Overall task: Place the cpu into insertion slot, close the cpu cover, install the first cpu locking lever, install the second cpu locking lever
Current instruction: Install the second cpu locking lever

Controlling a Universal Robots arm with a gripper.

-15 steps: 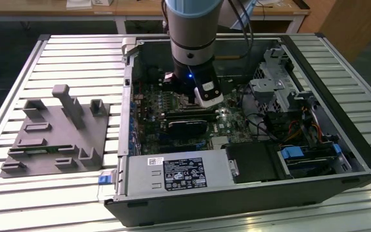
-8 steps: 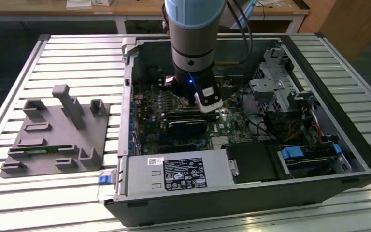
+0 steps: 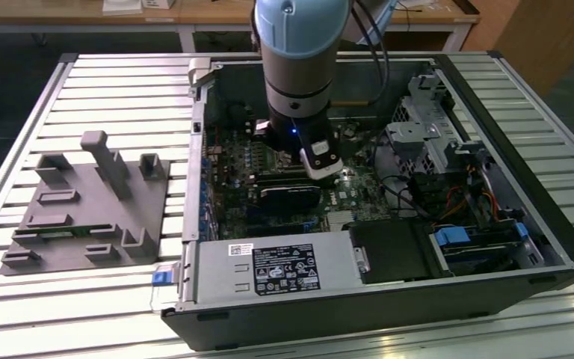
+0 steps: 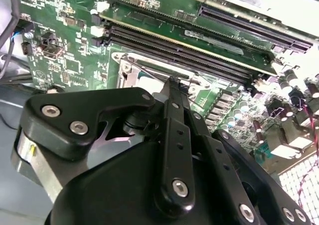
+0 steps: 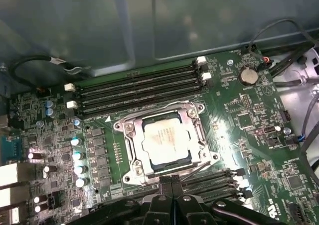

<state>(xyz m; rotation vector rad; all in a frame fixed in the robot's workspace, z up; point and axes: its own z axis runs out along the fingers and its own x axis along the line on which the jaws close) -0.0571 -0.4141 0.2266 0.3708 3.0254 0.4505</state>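
Observation:
The cpu (image 5: 164, 135), a pale silver square chip, lies flat in the insertion slot (image 5: 130, 171) on the green motherboard. The cpu cover (image 5: 135, 148), a silver frame with a square cut-out, lies down around the chip. A thin wire locking lever (image 5: 195, 168) runs slanted along the socket edge nearest my gripper (image 5: 172, 181). The black fingers are shut together, with their tips right at that edge beside the lever's end. In the second wrist view the gripper (image 4: 172, 81) points at the socket corner (image 4: 130, 68). In the exterior view the arm (image 3: 319, 161) reaches down into the open computer case.
Black memory slots (image 5: 139, 88) flank the socket, with capacitors (image 5: 77, 155) and a coin battery (image 5: 247, 75) nearby. An upright memory module (image 3: 287, 196), the labelled power supply (image 3: 277, 269), a drive cage (image 3: 427, 127) and cables crowd the case. A grey fixture (image 3: 87, 202) rests on the slatted table.

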